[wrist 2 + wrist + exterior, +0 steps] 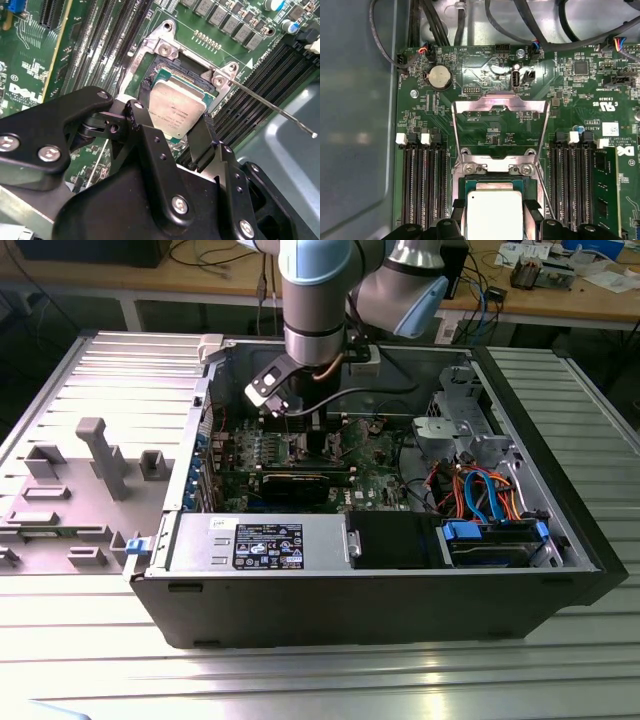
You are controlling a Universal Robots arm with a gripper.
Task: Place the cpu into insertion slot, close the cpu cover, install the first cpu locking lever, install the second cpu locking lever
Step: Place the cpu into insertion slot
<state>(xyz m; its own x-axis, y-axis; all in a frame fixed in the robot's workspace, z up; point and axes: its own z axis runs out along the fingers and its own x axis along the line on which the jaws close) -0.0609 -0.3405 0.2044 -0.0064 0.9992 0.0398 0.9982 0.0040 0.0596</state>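
Slatted metal table (400, 680) carries an open computer case (400, 610). A grey fixture plate (60, 500) lies just beside the case on the exterior view's left. The arm (315, 290) comes down into the case near its back wall, w/ the gripper (290, 410) low over the green motherboard (385, 480). A silver power-supply box (260, 540) runs along the case's front wall.

In both wrist views the motherboard (570, 100) (30, 75) has long black memory slots (422, 185) (100, 45) on either side of the socket area. The cpu cover (485, 106), a silvery frame w/ a cut-out middle, is swung open off the insertion slot (175, 67), hinged at the slot's edge.

The cpu (177, 107) (495, 215), silver top up, is held just above the slot's metal rim; it's not yet seated. The gripper (170, 117) (495, 205) straddles it: black fingers (137, 117) (532, 207) press the cpu's two opposite edges, so the jaws are closed on the chip.

One thin locking lever (270, 107) sticks out from the slot's corner, raised over the memory slots, unlatched. A coin battery (439, 77) sits near the board's edge beyond the cover.
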